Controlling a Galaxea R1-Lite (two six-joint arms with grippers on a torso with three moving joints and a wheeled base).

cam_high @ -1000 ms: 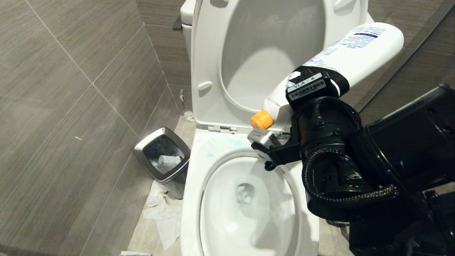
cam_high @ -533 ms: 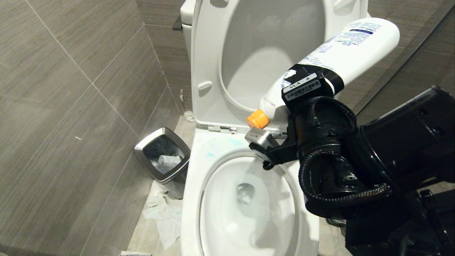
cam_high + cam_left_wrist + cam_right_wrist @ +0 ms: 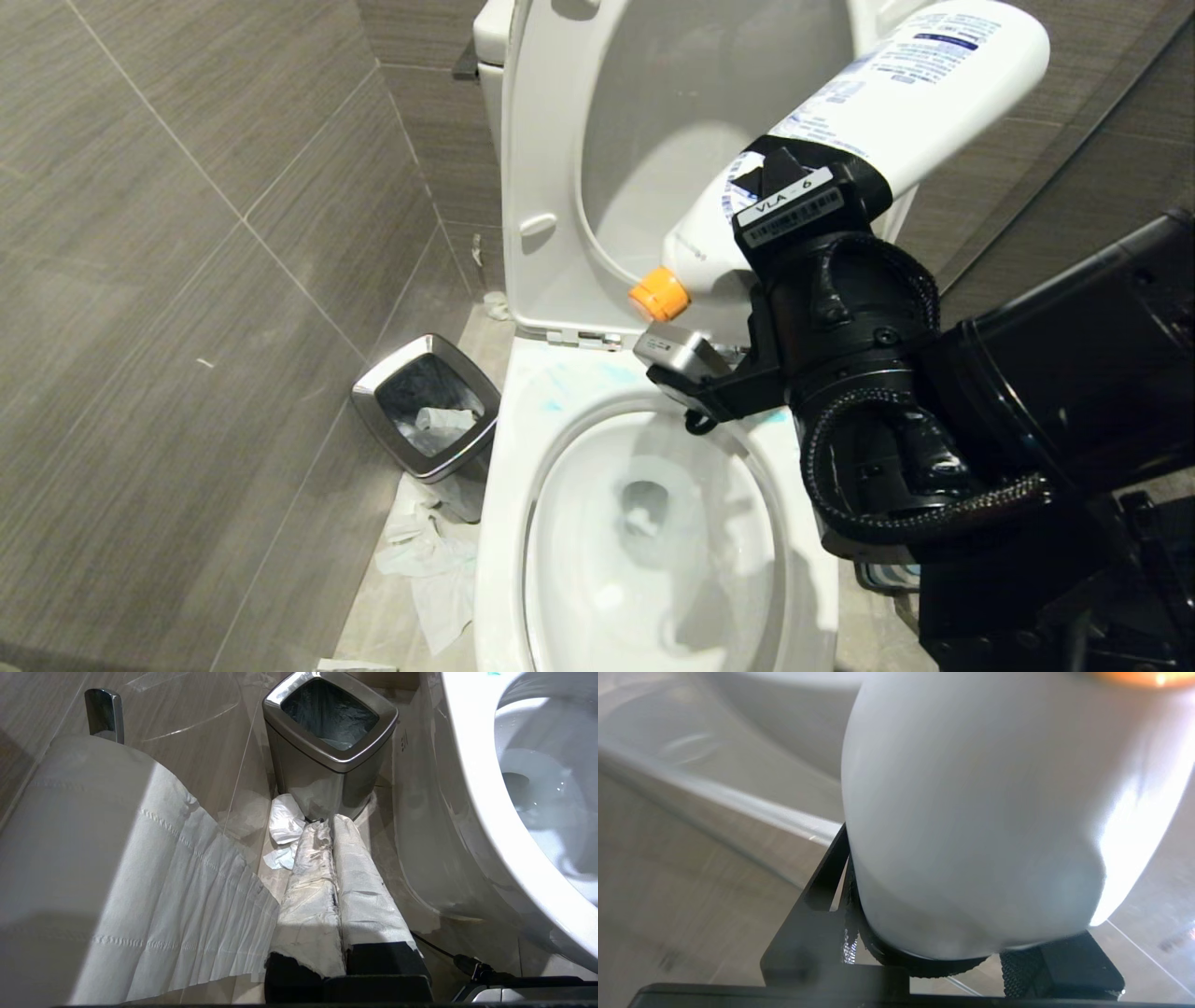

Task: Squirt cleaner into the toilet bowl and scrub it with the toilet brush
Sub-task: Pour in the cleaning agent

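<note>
The cleaner [image 3: 896, 93], a white bottle with a blue-printed label, is tipped with its orange cap [image 3: 659, 293] pointing down and left, over the back rim of the toilet bowl [image 3: 509, 485]. My right gripper [image 3: 810, 187] is shut on the bottle's middle. In the right wrist view the bottle [image 3: 980, 812] fills the space between the black jaws. My left gripper [image 3: 332, 828], its fingers wrapped in white paper, is shut and empty, low beside the bowl [image 3: 472, 765], out of the head view. The toilet brush is out of view.
Seat and lid [image 3: 551, 187] stand raised. Blue smears [image 3: 579, 383] mark the back rim. A steel-rimmed trash bin [image 3: 425, 411] [image 3: 331, 732] stands left of the toilet, with crumpled tissue [image 3: 429, 560] on the floor. A toilet paper roll [image 3: 93, 858] hangs close to the left gripper.
The bottle has tipped more steeply: its base rose and its cap swung left and slightly up. The right wrist turned with it. The bowl and bin have not moved.
</note>
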